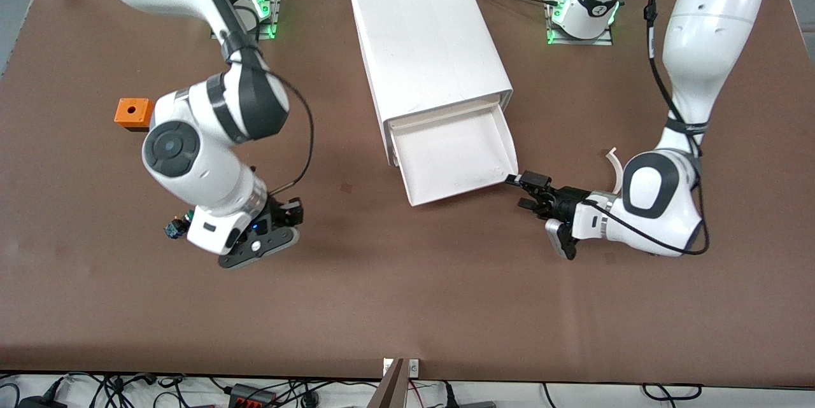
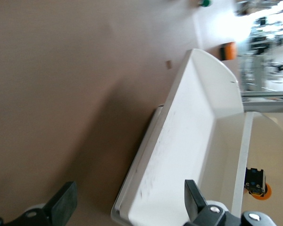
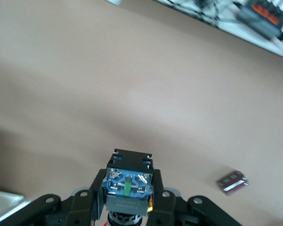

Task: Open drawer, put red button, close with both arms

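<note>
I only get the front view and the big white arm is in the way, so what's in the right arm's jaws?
Observer: The right gripper, shut, holds a small switch with a black-and-blue plastic body; its cap faces away.
Operator: Is the left one gripping the drawer?
Observer: No. The left gripper has its jaws open, with the front wall of the white plastic drawer between them.
Operator: Any green one?
Observer: A small green thing is part of the switch in the right gripper.
</note>
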`<state>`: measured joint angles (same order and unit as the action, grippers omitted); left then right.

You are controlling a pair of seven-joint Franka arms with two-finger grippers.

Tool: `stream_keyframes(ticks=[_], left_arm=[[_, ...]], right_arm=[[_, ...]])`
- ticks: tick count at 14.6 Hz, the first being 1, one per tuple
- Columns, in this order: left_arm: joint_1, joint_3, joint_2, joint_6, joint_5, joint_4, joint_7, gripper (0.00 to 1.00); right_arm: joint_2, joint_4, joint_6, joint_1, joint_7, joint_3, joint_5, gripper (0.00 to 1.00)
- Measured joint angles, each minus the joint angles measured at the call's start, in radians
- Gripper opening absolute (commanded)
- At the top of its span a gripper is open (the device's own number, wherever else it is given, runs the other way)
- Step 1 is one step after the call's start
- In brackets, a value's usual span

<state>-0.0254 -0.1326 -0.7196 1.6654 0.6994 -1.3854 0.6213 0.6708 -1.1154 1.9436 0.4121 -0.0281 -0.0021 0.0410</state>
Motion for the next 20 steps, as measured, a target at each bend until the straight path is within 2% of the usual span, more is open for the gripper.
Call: stream_keyframes(ticks=[2, 5, 9, 11, 15, 20], left_arm=[[-0.002, 0.000, 0.066, -0.008, -0.166, 0.009, -0.105, 1.00], [-0.003, 0.000, 0.119, -0.010, -0.470, 0.008, -0.159, 1.00], [0.021, 0.014, 0.122, 0.025, -0.690, 0.057, -0.173, 1.00], [0.032, 0.025, 0.121, 0.030, -0.737, 0.079, -0.233, 1.00], [0.038, 0.045, 0.097, 0.113, -0.743, 0.083, -0.434, 1.00], [0.080, 0.047, 0.071, 0.123, -0.703, 0.080, -0.483, 1.00]], right_arm=[[0.001, 0.029, -0.007, 0.068, 0.078, 0.003, 0.001, 0.00], [0.007, 0.075, 0.027, 0.200, 0.200, 0.004, 0.000, 0.00], [0.021, 0.101, 0.162, 0.347, 0.308, 0.000, -0.001, 0.00], [0.041, 0.102, 0.206, 0.380, 0.355, -0.001, -0.004, 0.00], [0.099, 0.103, 0.238, 0.406, 0.389, -0.002, -0.004, 0.00], [0.155, 0.104, 0.216, 0.431, 0.452, -0.002, -0.004, 0.00]])
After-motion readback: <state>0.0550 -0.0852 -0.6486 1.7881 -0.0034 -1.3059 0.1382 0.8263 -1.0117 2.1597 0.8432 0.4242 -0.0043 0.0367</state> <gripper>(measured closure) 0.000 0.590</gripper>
